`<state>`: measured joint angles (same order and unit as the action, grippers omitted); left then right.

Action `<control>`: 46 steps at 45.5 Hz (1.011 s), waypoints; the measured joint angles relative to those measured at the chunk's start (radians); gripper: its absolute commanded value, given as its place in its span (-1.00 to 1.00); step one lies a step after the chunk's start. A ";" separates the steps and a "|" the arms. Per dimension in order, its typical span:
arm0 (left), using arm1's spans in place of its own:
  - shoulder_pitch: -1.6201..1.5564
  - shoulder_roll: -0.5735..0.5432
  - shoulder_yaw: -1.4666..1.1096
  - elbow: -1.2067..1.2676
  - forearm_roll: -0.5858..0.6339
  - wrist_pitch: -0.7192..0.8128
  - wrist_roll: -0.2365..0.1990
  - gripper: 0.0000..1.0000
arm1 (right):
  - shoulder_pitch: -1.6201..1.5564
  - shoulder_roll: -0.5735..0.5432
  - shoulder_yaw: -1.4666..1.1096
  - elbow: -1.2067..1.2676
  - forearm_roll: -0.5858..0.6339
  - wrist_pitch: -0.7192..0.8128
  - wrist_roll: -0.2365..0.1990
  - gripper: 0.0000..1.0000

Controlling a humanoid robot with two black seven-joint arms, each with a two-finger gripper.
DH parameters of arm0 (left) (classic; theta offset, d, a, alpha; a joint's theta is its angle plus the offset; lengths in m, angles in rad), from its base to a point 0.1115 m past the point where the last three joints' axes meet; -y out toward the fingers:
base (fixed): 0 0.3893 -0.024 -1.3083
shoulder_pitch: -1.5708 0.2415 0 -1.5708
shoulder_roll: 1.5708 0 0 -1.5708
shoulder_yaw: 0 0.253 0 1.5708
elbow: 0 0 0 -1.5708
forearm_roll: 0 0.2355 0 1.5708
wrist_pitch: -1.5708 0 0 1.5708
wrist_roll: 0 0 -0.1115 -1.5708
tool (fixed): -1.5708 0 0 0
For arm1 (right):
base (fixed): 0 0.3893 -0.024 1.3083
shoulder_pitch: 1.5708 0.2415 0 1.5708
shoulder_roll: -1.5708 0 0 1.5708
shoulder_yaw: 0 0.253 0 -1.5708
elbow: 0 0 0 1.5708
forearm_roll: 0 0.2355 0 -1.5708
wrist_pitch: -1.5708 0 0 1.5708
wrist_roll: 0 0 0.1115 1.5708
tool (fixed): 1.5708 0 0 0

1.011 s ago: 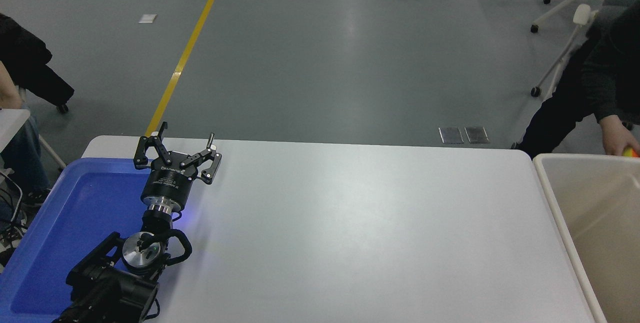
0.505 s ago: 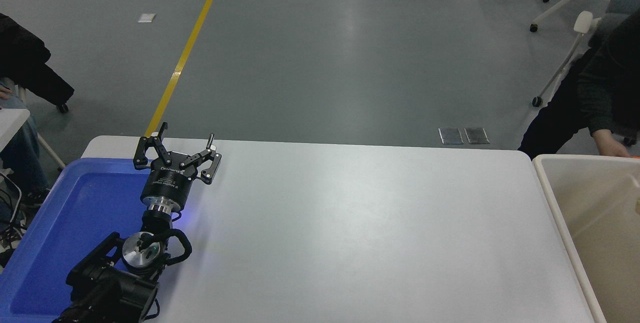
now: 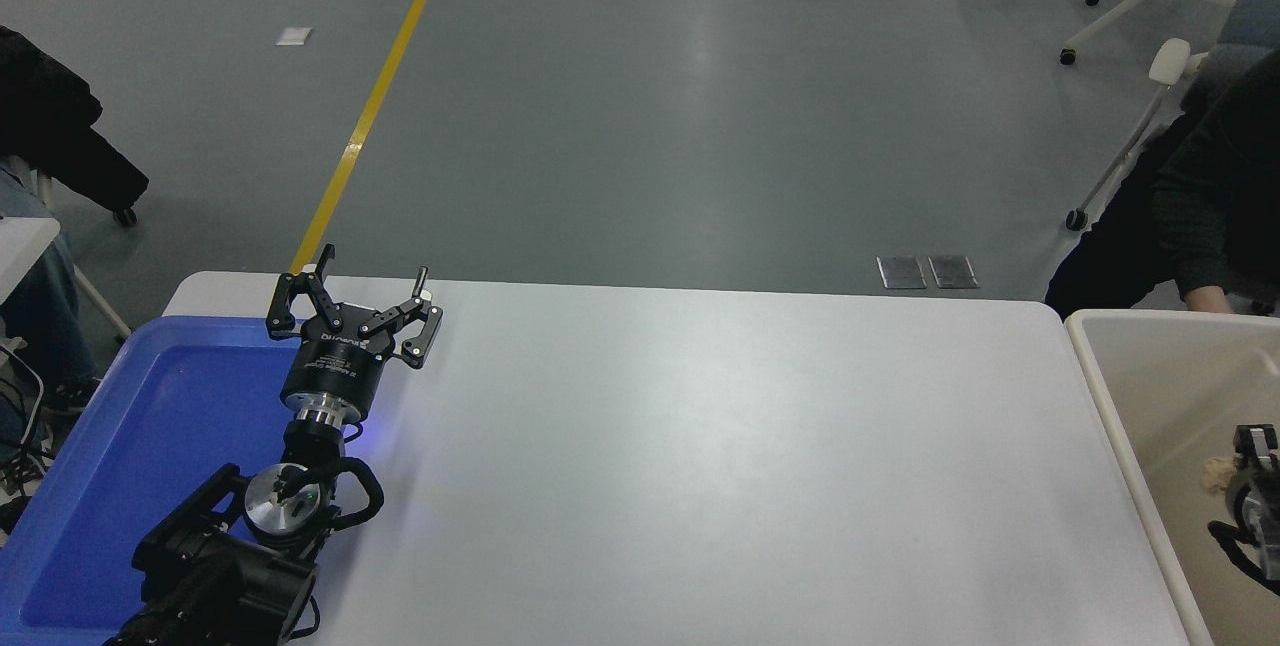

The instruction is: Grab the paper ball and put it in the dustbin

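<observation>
Right black gripper entering at right edge, mostly cropped, hanging inside large cream plastic rectangular dustbin; cannot tell whether open or closed. Small crumpled tan paper ball showing just left of gripper, touching or nearly so, over bin interior; cannot tell whether gripped or lying on bin floor. Right arm far nearer to ball. Left black gripper sitting parked over shallow blue plastic tray edge, fingers spread, holding nothing. White table lying between. Person's dark sleeve hanging beyond bin's far rim.
</observation>
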<state>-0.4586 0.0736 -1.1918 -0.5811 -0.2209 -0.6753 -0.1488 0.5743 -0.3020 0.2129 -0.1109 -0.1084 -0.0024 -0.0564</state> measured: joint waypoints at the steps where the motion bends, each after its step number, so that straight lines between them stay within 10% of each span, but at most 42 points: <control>1: 0.000 0.000 0.000 0.000 0.000 0.000 0.000 0.98 | -0.001 0.001 0.001 0.000 0.001 -0.001 0.000 1.00; 46: 0.000 0.000 0.000 0.000 0.000 -0.001 0.000 0.98 | 0.165 -0.131 0.111 0.284 0.155 0.009 0.005 1.00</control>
<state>-0.4588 0.0737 -1.1918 -0.5814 -0.2210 -0.6762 -0.1488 0.7396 -0.4329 0.3235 0.1732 0.0466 0.0062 -0.0515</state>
